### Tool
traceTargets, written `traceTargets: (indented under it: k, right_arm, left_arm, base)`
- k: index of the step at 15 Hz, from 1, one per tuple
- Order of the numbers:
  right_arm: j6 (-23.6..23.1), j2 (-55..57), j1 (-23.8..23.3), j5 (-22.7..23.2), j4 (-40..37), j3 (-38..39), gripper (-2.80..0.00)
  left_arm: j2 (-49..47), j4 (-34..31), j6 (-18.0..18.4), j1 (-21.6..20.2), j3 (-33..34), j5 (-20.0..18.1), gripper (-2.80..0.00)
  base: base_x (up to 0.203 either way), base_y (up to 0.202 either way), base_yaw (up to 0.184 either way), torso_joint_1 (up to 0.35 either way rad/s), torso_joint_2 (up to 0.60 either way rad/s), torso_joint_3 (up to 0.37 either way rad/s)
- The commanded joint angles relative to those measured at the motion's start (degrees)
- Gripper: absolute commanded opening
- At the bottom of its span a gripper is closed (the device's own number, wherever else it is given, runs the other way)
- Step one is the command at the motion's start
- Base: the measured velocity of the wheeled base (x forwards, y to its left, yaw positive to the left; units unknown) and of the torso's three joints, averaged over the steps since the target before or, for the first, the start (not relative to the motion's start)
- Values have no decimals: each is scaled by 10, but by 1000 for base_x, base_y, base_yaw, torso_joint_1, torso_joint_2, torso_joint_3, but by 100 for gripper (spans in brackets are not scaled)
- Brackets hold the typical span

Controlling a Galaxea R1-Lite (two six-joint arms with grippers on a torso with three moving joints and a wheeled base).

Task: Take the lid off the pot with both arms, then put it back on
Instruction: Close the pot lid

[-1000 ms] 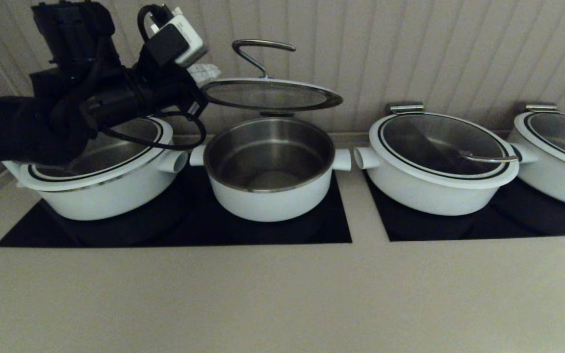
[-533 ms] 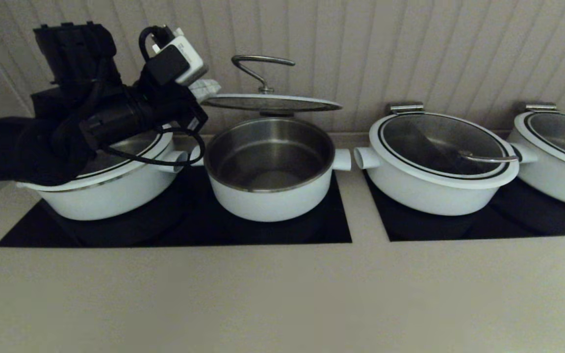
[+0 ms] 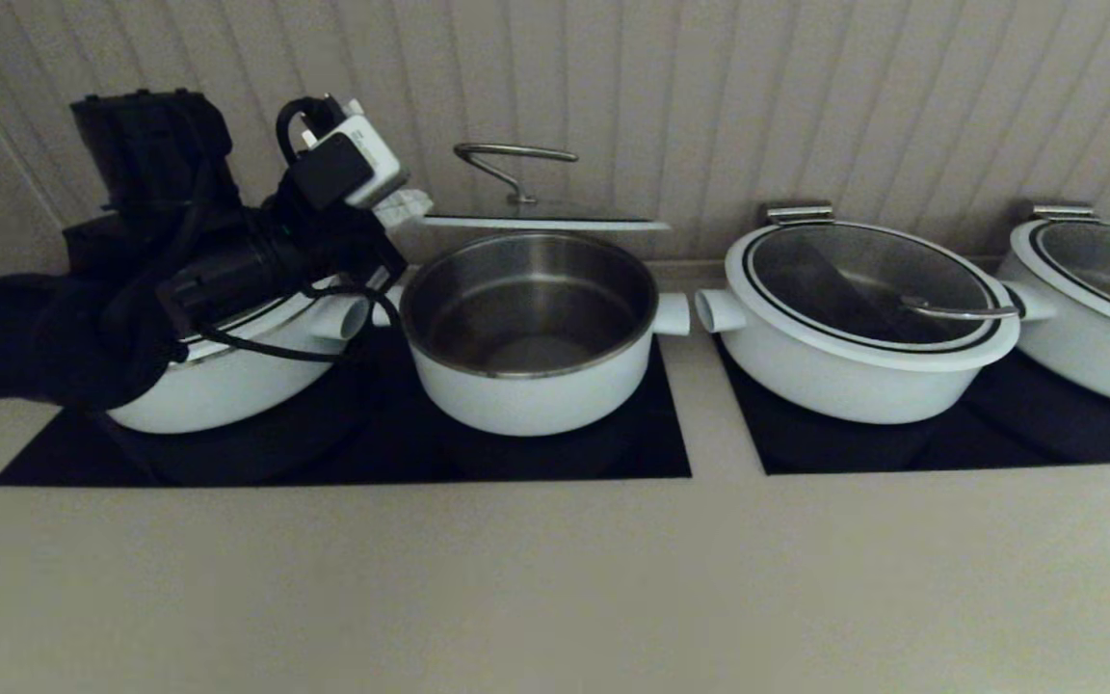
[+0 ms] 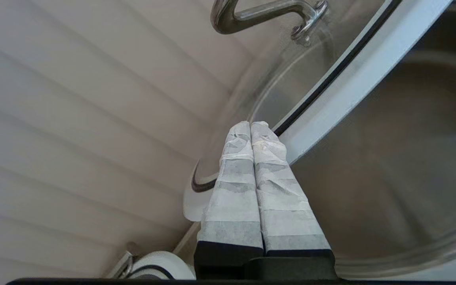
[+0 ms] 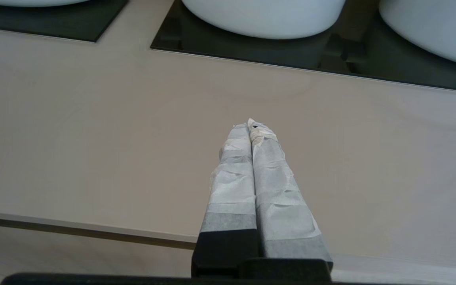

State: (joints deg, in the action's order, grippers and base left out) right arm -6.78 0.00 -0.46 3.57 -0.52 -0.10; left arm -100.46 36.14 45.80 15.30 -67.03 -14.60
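Nearest, the right hand (image 5: 250,123) hangs clenched and empty over the bare worktop (image 5: 93,130), parked. Beyond it the pot (image 3: 531,333) stands open on its black mat. Behind, the shut left hand (image 4: 251,126) steadies the lid (image 3: 541,220) by its rim, apparently tilted up on its hinge at the pot's far edge. Lifting looks done; reseating remains.

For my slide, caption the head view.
Shut left gripper steadies the lid, tilted up on its hinge over the open pot.
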Motion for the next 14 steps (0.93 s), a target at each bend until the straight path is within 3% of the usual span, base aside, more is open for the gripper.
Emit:
traceTargets:
  k: [1,10,14]
  right_arm:
    - [0,1,1,0,0,0,-280]
    - [-1,0,1,0,0,0,-280]
    - [-1,1,1,0,0,0,-280]
  left_arm:
    - [4,27,2,0,28,0,-280]
    - [16,50,-1,0,103,1,-280]
    - [3,110,-1,0,134,1,-280]
  base:
    - [0,0,0,0,0,0]
    - [0,0,0,0,0,0]
    - [0,0,0,0,0,0]
